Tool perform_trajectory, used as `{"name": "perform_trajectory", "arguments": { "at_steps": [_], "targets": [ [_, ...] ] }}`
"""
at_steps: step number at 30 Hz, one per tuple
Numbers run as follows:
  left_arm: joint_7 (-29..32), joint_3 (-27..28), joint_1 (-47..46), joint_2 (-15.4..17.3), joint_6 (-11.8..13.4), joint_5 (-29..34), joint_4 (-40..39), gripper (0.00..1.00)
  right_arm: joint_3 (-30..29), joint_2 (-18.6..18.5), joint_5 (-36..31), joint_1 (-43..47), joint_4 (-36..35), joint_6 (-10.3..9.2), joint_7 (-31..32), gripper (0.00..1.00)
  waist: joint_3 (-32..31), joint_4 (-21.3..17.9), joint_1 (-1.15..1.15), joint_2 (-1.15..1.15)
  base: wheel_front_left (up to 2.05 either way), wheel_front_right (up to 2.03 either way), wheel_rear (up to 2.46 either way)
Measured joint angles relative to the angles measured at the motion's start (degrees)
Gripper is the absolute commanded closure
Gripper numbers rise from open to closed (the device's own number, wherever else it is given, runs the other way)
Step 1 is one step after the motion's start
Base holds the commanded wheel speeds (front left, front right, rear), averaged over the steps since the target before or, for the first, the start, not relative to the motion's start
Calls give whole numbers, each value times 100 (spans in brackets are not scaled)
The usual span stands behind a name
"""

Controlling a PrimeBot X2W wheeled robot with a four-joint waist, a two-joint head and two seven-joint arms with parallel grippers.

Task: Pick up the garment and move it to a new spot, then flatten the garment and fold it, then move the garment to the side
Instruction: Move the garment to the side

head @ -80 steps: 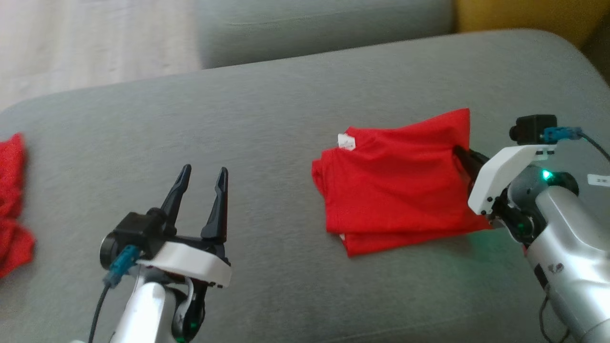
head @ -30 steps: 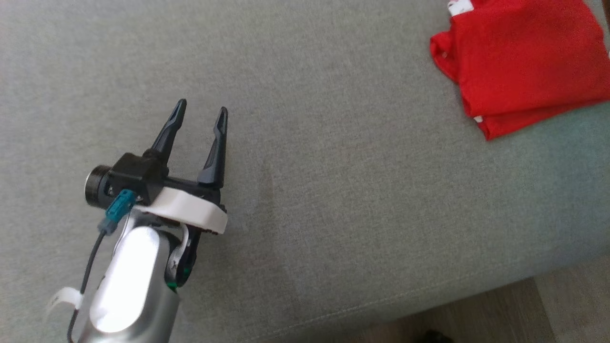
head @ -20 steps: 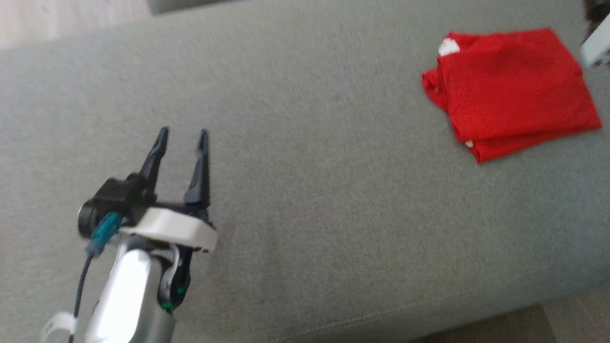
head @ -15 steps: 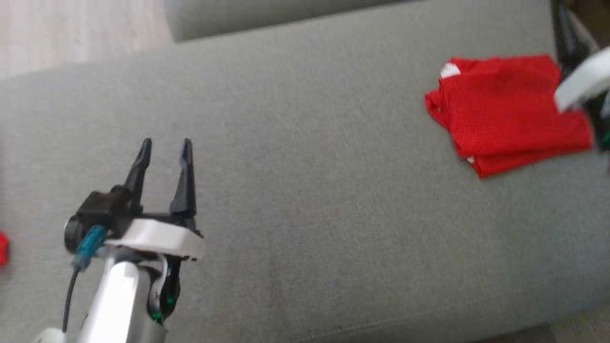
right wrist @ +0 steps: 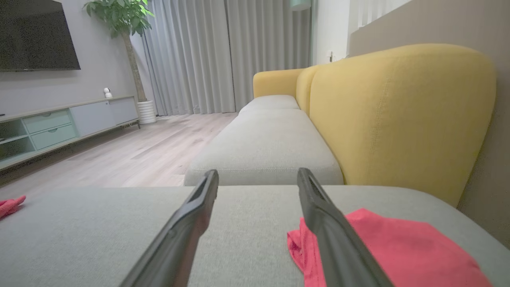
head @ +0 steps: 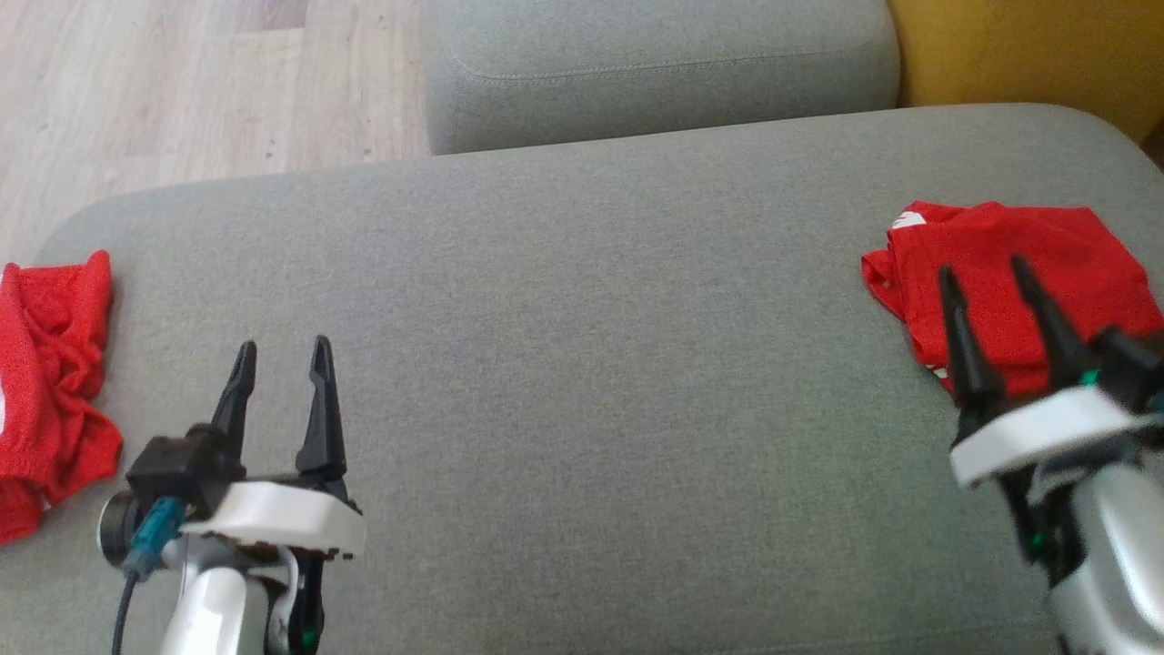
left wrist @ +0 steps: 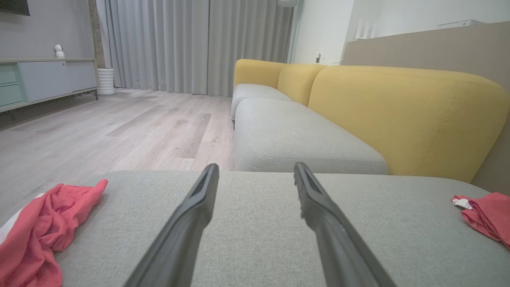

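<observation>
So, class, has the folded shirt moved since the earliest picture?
Yes: the folded shirt has gone rightward along the grey seat, nearer its right end.

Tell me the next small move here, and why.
Probably swing the left claw leftward toward the crumpled red garment at the left end of the cushion. It and the right claw both stand open and empty, the folded garment already lies at the right, and the crumpled one sits nearest the left claw.
</observation>
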Motion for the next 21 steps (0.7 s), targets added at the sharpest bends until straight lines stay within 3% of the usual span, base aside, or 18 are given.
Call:
{"name": "perform_trajectory", "arguments": {
  "at_steps": [12,21],
  "targets": [
    [0,424,127,-144,-62,113,190,0,-86,411,-115,655,-47,0,-349,0,-5,146,0,0,0,0,0],
    [1,539,171,-212,-257,296,335,0,-11,428,-115,662,166,0,-405,0,7,117,0,0,0,0,0]
  ]
}}
